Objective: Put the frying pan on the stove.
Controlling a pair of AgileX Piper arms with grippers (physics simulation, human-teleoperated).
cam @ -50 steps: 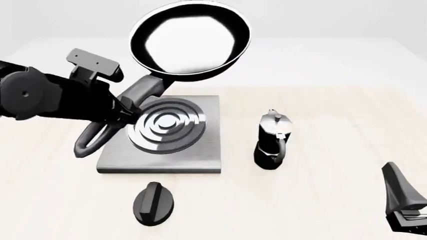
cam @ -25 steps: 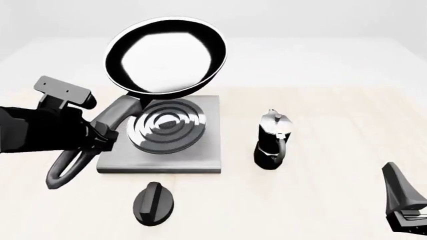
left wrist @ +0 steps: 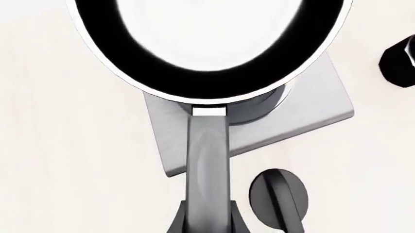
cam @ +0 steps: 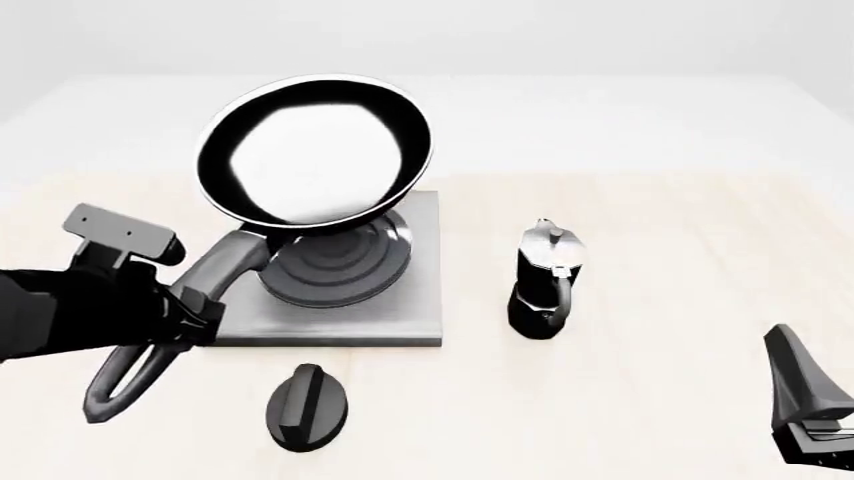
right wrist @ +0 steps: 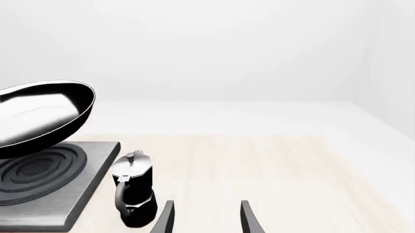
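Observation:
The glossy black frying pan (cam: 316, 150) hangs tilted over the stove (cam: 407, 312), its bowl above the far part of the round burner (cam: 334, 265). My left gripper (cam: 184, 306) is shut on the pan's grey handle (cam: 227, 262), whose loop end sticks out toward me. In the left wrist view the handle (left wrist: 209, 165) runs up to the pan (left wrist: 207, 77), with the stove (left wrist: 311, 116) beneath it. My right gripper (right wrist: 206, 221) is open and holds nothing at the near right; its view shows the pan (right wrist: 39, 116) low above the stove (right wrist: 58, 204). I cannot tell if they touch.
A black-and-silver moka pot (cam: 545, 280) stands right of the stove. A black oval knob (cam: 310, 405) lies on the table in front of the stove. The right arm (cam: 807, 410) rests at the near right corner.
The left arm has drawn back toward the near left and lowered, bringing the pan down over the stove. The right arm has not moved.

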